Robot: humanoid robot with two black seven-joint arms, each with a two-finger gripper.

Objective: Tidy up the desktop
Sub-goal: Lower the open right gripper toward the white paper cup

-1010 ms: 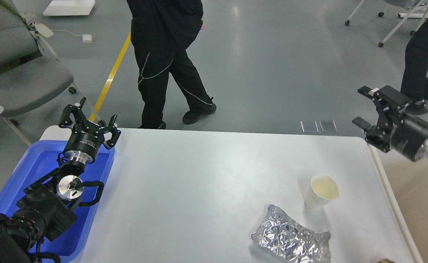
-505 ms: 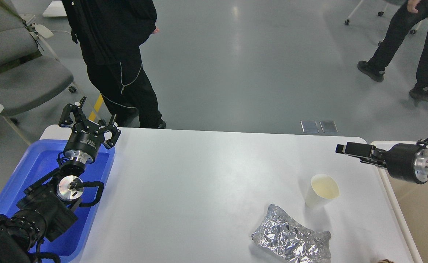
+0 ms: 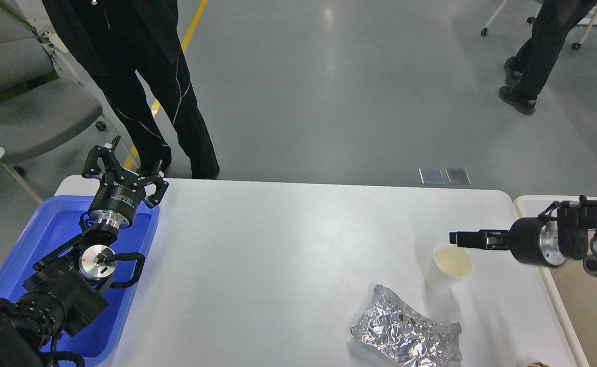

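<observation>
1. Swinging down from its raised spot a second ago, the right tool (image 3: 456, 237) now hangs in the head view just above the far rim of the paper cup (image 3: 447, 267). It is seen edge-on, so I cannot tell whether its fingers stand apart or together.

2. That move reads to me as the approach to a grasp. Judged from how things lie, the cup is the next piece to clear and the tidying is only partly done.

3. Left of the cup, well apart from it, the left tool (image 3: 123, 164) holds the same pose as before above the far end of the blue tray (image 3: 48, 229), fingers spread apart and gripping nothing.

4. The cup stands upright and open on the tabletop (image 3: 288, 255), toward its right side. A crumpled foil bag (image 3: 405, 334) lies just in front of the cup, apparently not touching it.

5. The white tabletop left of the cup is smooth and bare up to the tray. Right of the cup, past the tabletop's edge, a beige-white bin (image 3: 533, 204) shows its rim.

6. Beyond the cup lies grey glossy floor with a yellow line. One person in black (image 3: 140, 76) has walked leftward behind the tray; another (image 3: 538, 46) is still in view at the far right. A grey chair (image 3: 28, 102) sits far left.
</observation>
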